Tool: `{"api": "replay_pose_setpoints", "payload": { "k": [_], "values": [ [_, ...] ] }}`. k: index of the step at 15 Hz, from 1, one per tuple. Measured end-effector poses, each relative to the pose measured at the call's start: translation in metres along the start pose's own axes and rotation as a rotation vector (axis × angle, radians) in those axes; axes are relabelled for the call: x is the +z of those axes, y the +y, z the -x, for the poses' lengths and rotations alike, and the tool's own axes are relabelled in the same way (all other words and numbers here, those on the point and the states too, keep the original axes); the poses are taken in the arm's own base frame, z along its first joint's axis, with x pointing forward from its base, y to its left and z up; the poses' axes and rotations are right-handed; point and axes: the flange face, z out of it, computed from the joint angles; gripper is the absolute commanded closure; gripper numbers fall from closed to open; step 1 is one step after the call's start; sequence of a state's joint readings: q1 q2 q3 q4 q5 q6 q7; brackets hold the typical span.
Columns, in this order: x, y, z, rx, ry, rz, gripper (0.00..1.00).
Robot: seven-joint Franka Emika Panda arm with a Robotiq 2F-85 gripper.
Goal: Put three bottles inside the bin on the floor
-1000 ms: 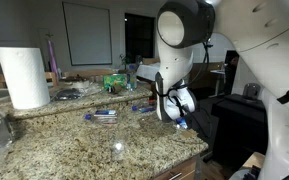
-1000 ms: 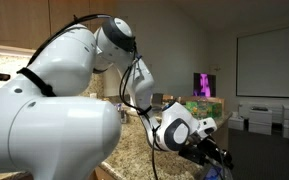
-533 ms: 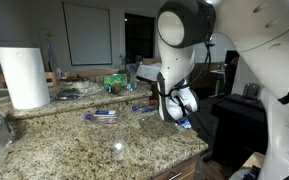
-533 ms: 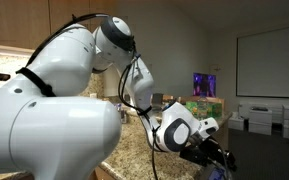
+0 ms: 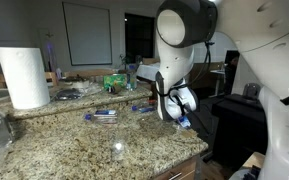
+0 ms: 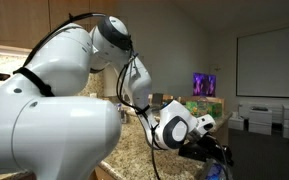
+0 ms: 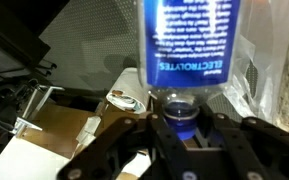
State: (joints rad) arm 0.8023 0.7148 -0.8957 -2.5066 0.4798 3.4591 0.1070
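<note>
My gripper (image 7: 181,110) is shut on the blue-capped neck of a clear bottle (image 7: 189,40) with a blue label, which points away from the wrist camera. Behind the bottle lies a dark mesh surface (image 7: 84,40), seemingly the bin, with crinkled clear plastic (image 7: 269,60) to its right. In both exterior views the gripper (image 5: 183,117) (image 6: 210,157) hangs past the counter's end, with a bit of blue bottle (image 5: 182,124) (image 6: 216,171) showing in it. Two more bottles (image 5: 101,115) (image 5: 142,108) lie on the granite counter (image 5: 74,145).
A big white paper-towel roll (image 5: 24,77) stands at the counter's back, with a green packet (image 5: 114,82) beyond. A dark box (image 5: 236,115) sits beside the arm off the counter. Flattened cardboard (image 7: 59,130) lies on the floor below.
</note>
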Motion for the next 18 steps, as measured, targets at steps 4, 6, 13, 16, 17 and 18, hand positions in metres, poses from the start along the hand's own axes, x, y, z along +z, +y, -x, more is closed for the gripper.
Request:
{"api": "replay_pose_setpoints", "payload": {
  "k": [4, 6, 13, 16, 17, 18],
  "values": [
    [-0.003, -0.002, -0.003, -0.033, 0.009, -0.001, 0.29],
    [-0.004, -0.002, -0.003, -0.039, 0.011, -0.002, 0.16],
    [-0.007, -0.007, -0.004, -0.048, 0.017, -0.009, 0.0],
    [-0.004, -0.002, 0.003, -0.048, -0.003, -0.001, 0.0],
    [-0.002, 0.002, 0.007, -0.045, -0.021, 0.006, 0.0],
    [0.0, 0.005, 0.01, -0.037, -0.048, 0.01, 0.0]
  ]
}}
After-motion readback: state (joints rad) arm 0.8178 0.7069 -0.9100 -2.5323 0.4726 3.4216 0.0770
